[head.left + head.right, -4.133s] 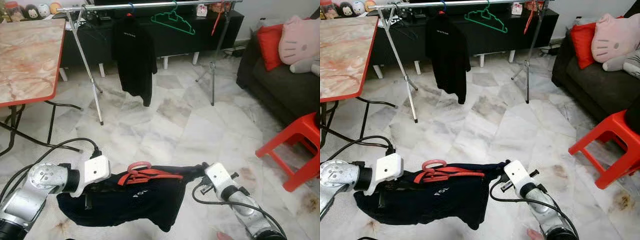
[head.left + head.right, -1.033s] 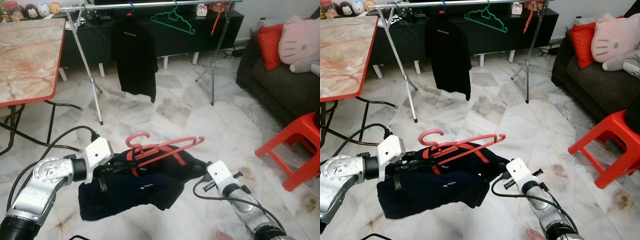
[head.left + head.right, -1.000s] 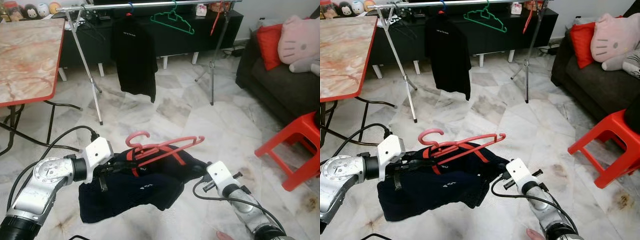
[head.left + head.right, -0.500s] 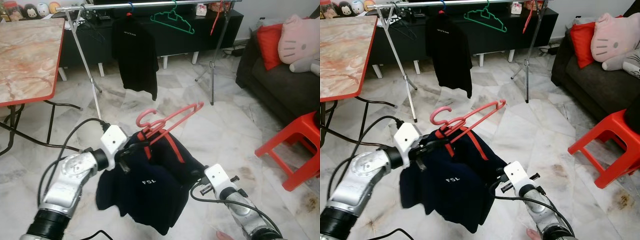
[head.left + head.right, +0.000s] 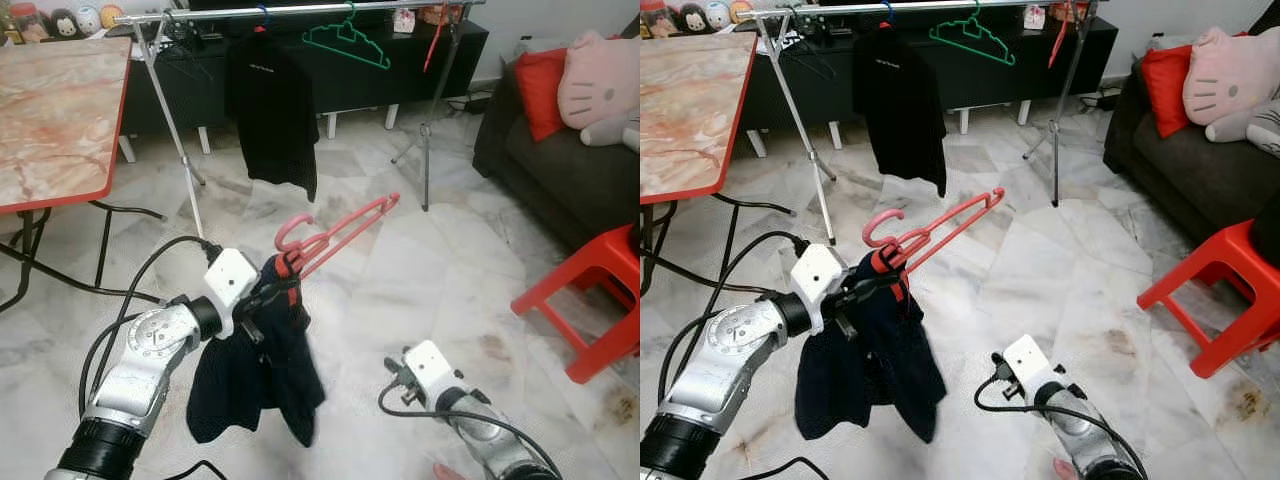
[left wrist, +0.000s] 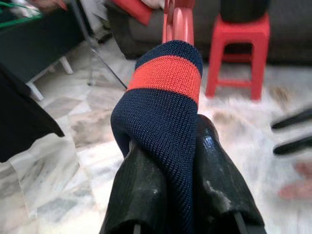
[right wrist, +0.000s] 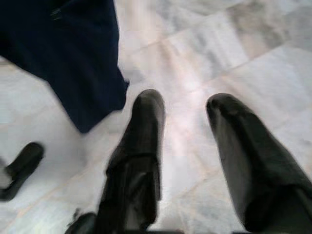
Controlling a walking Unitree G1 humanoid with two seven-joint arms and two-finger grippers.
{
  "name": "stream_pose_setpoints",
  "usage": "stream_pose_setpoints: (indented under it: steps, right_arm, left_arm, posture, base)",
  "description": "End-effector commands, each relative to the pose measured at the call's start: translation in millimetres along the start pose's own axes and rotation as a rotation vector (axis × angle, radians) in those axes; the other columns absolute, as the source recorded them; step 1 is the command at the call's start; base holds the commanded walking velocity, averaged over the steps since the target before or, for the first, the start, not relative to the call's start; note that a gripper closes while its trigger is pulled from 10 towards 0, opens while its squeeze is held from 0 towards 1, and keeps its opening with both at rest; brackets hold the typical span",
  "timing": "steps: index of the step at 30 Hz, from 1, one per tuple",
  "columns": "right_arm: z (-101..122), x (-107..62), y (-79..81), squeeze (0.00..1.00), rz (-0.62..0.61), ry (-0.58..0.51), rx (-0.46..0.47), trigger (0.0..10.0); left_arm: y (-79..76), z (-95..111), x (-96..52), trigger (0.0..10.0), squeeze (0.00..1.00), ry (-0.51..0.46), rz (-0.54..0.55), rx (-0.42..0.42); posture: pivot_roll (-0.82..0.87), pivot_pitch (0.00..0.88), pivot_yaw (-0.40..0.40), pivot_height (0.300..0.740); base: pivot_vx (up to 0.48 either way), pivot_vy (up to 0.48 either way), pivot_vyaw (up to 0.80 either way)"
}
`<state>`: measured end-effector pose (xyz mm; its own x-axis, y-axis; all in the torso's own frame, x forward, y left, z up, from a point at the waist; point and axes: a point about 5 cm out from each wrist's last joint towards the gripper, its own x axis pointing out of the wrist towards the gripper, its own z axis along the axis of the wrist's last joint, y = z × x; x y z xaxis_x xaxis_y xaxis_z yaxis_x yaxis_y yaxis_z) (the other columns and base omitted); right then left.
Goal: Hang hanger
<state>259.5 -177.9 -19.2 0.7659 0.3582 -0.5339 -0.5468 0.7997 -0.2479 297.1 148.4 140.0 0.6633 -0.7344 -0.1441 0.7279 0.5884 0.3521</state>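
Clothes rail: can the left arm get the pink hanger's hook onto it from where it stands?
Probably not yet. The left gripper holds the navy shirt on the pink hanger low, and the clothes rail stands well beyond across open floor. Nothing blocks the path; the robot likely must step closer.

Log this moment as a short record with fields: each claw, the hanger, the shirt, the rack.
left claw: shut on the shirt collar, raised ahead of the robot
right claw: open, low over the floor, holding nothing
hanger: pink, tilted, hook free, inside the shirt's neck
shirt: navy with a red band, dangling from the left claw
rack: beyond, carrying a black shirt and a green hanger
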Motion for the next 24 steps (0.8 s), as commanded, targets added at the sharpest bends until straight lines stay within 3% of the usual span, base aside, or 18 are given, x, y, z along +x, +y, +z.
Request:
stream_pose_setpoints:
  steps: [1,14,17,18,19,20,21,23,24]
  right_arm:
    - [0,-4.0,-5.1,1.00,0.030,-0.011,-0.015,10.0]
    - [43,-29.6,-36.9,1.00,0.327,-0.195,-0.189,10.0]
    - [54,-36.8,-45.4,1.00,0.331,-0.210,-0.245,10.0]
    - [59,-38.9,-48.4,0.75,0.341,-0.224,-0.235,10.0]
    - [65,-41.1,-50.4,0.42,0.355,-0.243,-0.221,10.0]
    - [68,-42.7,-51.5,0.42,0.367,-0.257,-0.210,10.0]
    - [74,-45.0,-52.8,0.00,0.388,-0.278,-0.193,10.0]
    - [79,-46.5,-53.8,0.00,0.413,-0.296,-0.185,10.0]
    - [85,-47.2,-54.2,0.00,0.442,-0.310,-0.187,10.0]
  left_arm:
    - [-1.0,-4,-2.6,10.0,0.00,0.046,-0.029,0.055]
    - [-5.8,-45,-12.9,10.0,0.00,0.309,-0.085,0.136]
    - [-10.5,-56,-17.2,10.0,0.00,0.369,-0.131,0.135]
    - [-13.7,-57,-19.3,10.0,0.00,0.369,-0.167,0.110]
    - [-16.0,-56,-21.0,10.0,0.00,0.365,-0.198,0.087]
    - [-17.5,-56,-22.1,10.0,0.00,0.361,-0.218,0.071]
    - [-18.8,-54,-23.9,10.0,0.00,0.356,-0.252,0.052]
    - [-19.5,-51,-26.2,10.0,0.00,0.350,-0.294,0.038]
    - [-22.2,-48,-31.2,10.0,0.00,0.362,-0.369,0.021]
  posture:
    - [-0.02,0.041,-0.044,0.740]
    - [-0.04,0.037,-0.042,0.740]
    - [-0.04,0.041,-0.042,0.740]
    - [-0.05,0.045,-0.042,0.740]
    - [-0.05,0.045,-0.042,0.740]
    - [-0.05,0.045,-0.042,0.740]
    - [-0.04,0.049,-0.041,0.740]
    - [-0.04,0.051,-0.043,0.740]
    - [-0.04,0.051,-0.043,0.740]
  base:
    - [0.000,0.000,0.00]
    - [0.000,0.000,0.00]
    - [0.000,0.000,0.00]
    - [0.000,0.000,0.00]
    - [0.000,0.000,0.00]
    - [0.000,0.000,0.00]
    - [0.000,0.000,0.00]
    - [0.000,0.000,0.00]
    - [0.000,0.000,0.00]
